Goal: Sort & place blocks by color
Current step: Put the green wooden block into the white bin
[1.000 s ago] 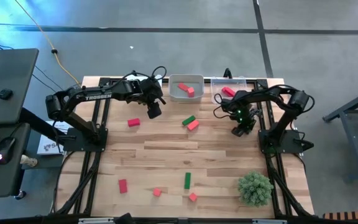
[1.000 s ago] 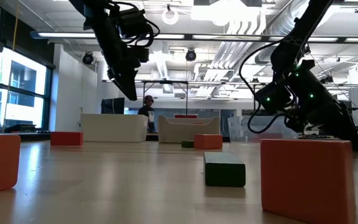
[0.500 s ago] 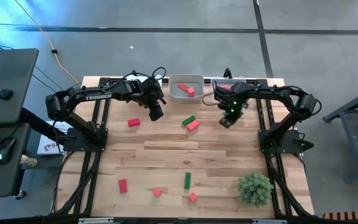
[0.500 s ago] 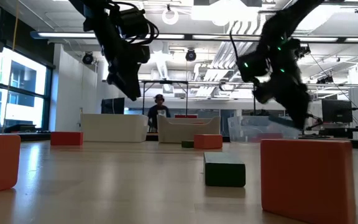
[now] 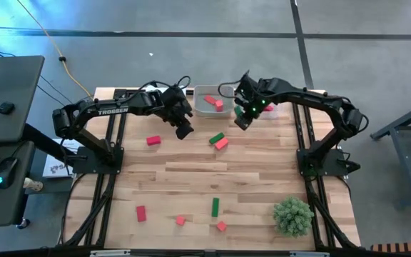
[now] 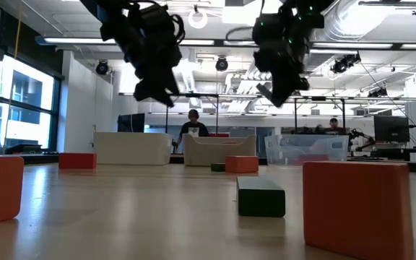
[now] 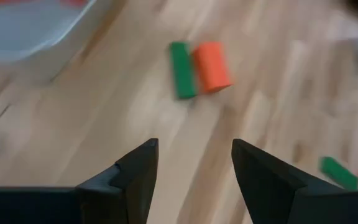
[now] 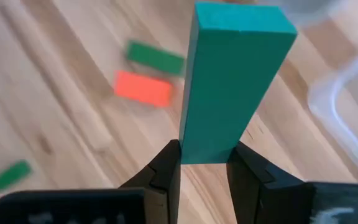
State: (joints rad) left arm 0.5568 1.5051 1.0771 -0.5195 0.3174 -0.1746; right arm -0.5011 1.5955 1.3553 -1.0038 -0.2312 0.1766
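My right gripper [image 5: 241,120] hangs above the table just right of the grey tray [image 5: 204,111] and is shut on a green bar block [image 8: 235,81]. My left gripper [image 5: 183,130] is open and empty, above the table left of a green block [image 5: 216,137] and a salmon block [image 5: 222,144] that lie side by side; both also show in the left wrist view [image 7: 180,70], [image 7: 211,65]. A red block [image 5: 153,140] lies on the table left of my left gripper. Red and salmon blocks [image 5: 215,103] lie in the grey tray. Several more blocks lie near the front edge. My right gripper pinches the green bar by one end [image 8: 205,149] between its two fingers, one on each long side. The bar sticks out forward past the fingertips, in line with the fingers. It is lifted clear of the table.
A clear tray [image 5: 275,95] stands right of the grey one at the far edge. A bushy green plant ball [image 5: 292,216] sits at the front right. Red [image 5: 140,213], salmon [image 5: 180,220], green [image 5: 215,207] and salmon [image 5: 221,225] blocks lie near the front edge.
My right gripper has swung from the right side of the table toward the left along the far edge, past the clear tray to beside the grey tray, carrying the green bar clear of the table. My left gripper has shifted a little toward the right.
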